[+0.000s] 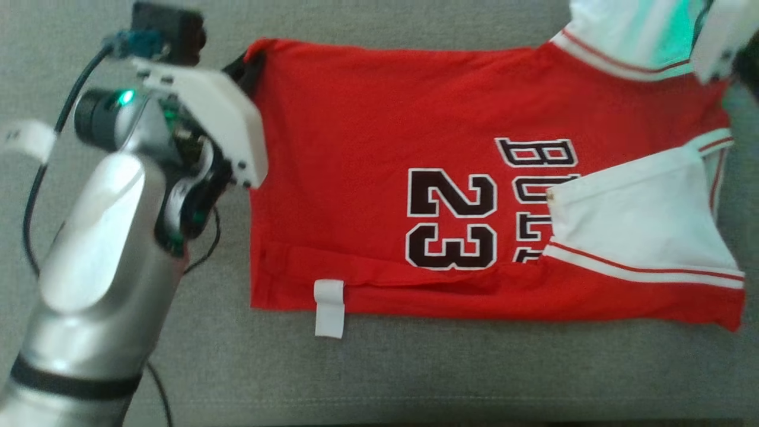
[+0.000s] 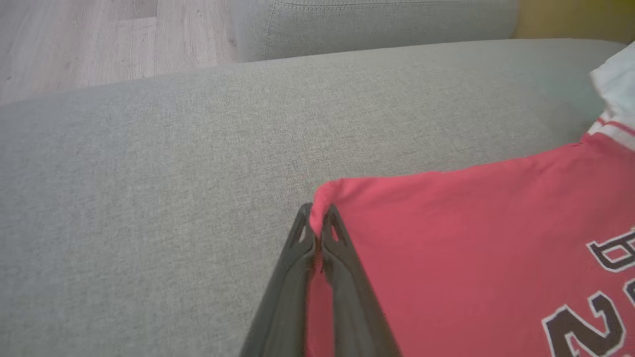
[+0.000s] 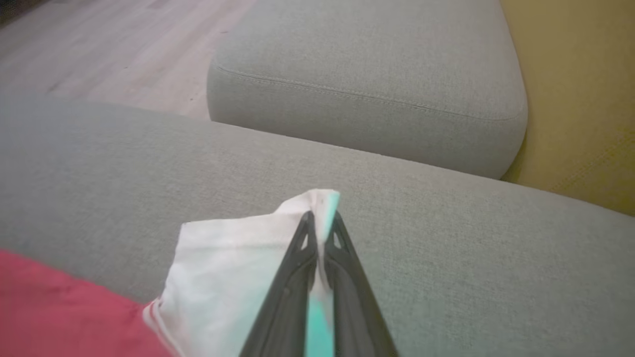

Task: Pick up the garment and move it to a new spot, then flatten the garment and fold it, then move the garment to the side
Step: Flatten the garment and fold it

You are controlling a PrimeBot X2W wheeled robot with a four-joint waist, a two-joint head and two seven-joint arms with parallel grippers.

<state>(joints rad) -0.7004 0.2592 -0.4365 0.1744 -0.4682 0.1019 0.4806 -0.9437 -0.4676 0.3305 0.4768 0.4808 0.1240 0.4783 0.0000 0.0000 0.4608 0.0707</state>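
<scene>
The garment (image 1: 367, 148) is a red jersey with a black "23" and white sleeves, spread flat on the grey cushion (image 1: 415, 373). In the left wrist view my left gripper (image 2: 317, 225) is shut on the garment's red corner (image 2: 327, 198). In the head view that corner (image 1: 264, 50) is the far left one, beside my left arm. In the right wrist view my right gripper (image 3: 321, 220) is shut on the tip of a white sleeve (image 3: 223, 267). The head view shows that sleeve (image 1: 622, 35) at the far right. The other white sleeve (image 1: 634, 219) is folded over the chest.
A white tag (image 1: 329, 307) hangs off the near hem. A second grey cushion (image 3: 367, 84) lies beyond the one under the garment, with wooden floor (image 3: 114, 49) to its left and a yellow surface (image 3: 580, 99) to its right. Black cables (image 1: 35, 196) trail by my left arm.
</scene>
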